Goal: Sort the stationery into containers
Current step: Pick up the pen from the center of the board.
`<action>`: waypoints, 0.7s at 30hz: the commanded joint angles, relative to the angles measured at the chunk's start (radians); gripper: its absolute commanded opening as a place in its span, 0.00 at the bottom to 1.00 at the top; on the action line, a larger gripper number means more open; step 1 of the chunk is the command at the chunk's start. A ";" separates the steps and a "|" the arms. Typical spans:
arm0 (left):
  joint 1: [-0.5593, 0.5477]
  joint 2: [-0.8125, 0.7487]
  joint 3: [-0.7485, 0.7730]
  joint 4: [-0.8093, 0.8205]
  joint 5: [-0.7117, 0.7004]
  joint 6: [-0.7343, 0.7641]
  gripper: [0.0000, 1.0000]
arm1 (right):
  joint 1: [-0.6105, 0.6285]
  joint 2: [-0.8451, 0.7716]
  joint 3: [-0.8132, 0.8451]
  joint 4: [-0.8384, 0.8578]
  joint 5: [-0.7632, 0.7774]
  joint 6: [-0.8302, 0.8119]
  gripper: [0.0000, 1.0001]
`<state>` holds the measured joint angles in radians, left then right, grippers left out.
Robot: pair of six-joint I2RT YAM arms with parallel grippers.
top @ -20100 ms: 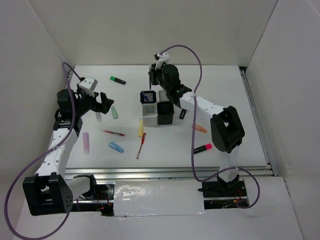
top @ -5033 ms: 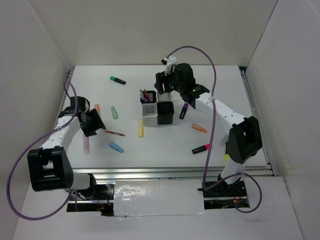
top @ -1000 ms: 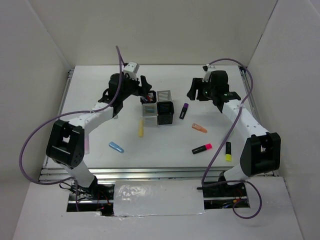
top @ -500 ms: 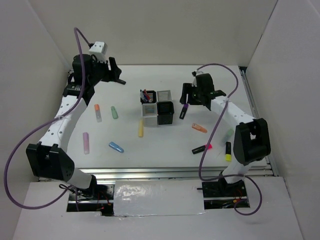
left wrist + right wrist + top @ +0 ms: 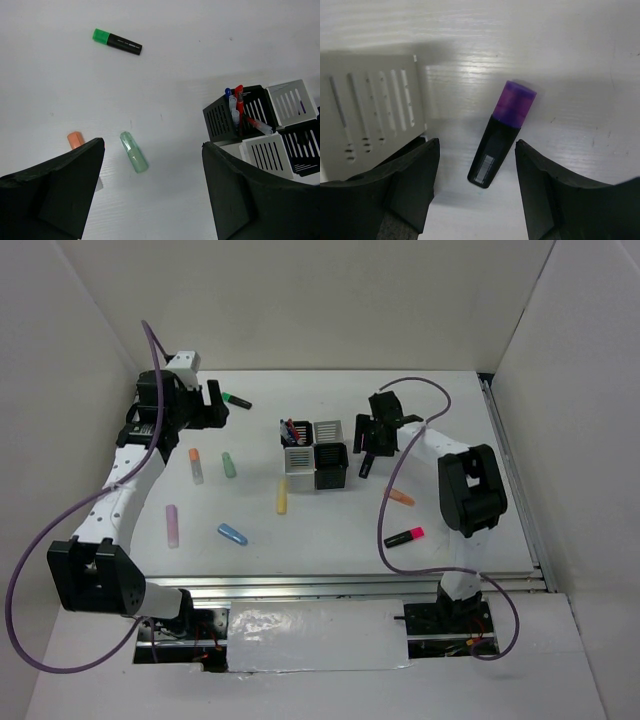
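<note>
White table [image 5: 330, 540] boxed in by white walls on three sides, two arms mounted at its near edge

- right gripper [image 5: 476, 145]: jaws apart, nothing clamped. It hangs over the purple-capped highlighter [image 5: 501, 135], which lies flat on the table between the two fingers in the wrist view and touches neither. A silver-white wall of the containers [image 5: 375, 110] is near. Half a second ago this gripper stood slightly farther right; the highlighter has not moved.
- left gripper [image 5: 152, 150]: jaws wide apart, empty, held high over the far-left part of the table. Half a second ago it was farther back. Five seconds ago it was low at the left edge, near a thin red pen that is no longer on the table.
- containers: 2x2 block mid-table, two black and two silver-white. The rear-left black cup holds red and blue pens [image 5: 239, 107].
- loose, left side: green-ended highlighter [image 5: 117, 42], mint marker [image 5: 134, 152], orange-capped marker [image 5: 75, 140], lilac marker [image 5: 172, 525], blue marker [image 5: 232, 534], yellow marker [image 5: 281, 497]
- loose, right side: orange marker [image 5: 399, 497], pink-ended highlighter [image 5: 404, 537]
</note>
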<state>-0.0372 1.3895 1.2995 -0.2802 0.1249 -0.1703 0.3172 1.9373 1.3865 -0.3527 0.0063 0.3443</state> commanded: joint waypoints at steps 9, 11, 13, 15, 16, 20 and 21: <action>0.033 0.069 0.033 0.000 0.038 -0.057 0.91 | -0.023 0.092 0.082 -0.035 0.083 0.018 0.62; 0.033 0.086 0.040 -0.010 0.045 -0.064 0.91 | -0.029 0.098 0.085 -0.048 0.086 0.007 0.61; 0.061 0.094 0.041 -0.019 0.061 -0.069 0.91 | -0.035 0.109 0.094 -0.055 0.075 0.010 0.60; 0.069 0.097 0.041 -0.022 0.071 -0.072 0.91 | -0.036 0.121 0.103 -0.060 0.075 0.007 0.58; 0.075 0.098 0.041 -0.025 0.073 -0.072 0.91 | -0.035 0.124 0.108 -0.061 0.070 0.007 0.57; 0.085 0.095 0.040 -0.031 0.084 -0.072 0.91 | -0.035 0.158 0.117 -0.058 0.067 0.010 0.53; 0.086 0.095 0.041 -0.033 0.084 -0.071 0.91 | -0.032 0.166 0.117 -0.057 0.072 0.012 0.51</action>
<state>0.0437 1.4906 1.3010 -0.3218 0.1795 -0.2180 0.2836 2.0754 1.4677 -0.3927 0.0677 0.3504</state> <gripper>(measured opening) 0.910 0.520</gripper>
